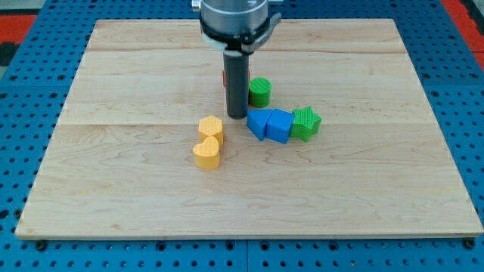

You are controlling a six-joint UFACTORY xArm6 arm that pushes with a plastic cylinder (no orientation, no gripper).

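Note:
My tip rests on the wooden board near its middle, at the end of the dark rod. A sliver of a red block shows just behind the rod at its left; its shape is hidden. To the tip's right stands a green cylinder. Just right of the tip and slightly lower lie two blue blocks, one triangular and one cube-shaped, touching each other. A green star sits against the right blue block. Left and below the tip are a yellow hexagon and a yellow heart.
The wooden board lies on a blue pegboard table. A red area shows at the view's top left corner, and another at the top right.

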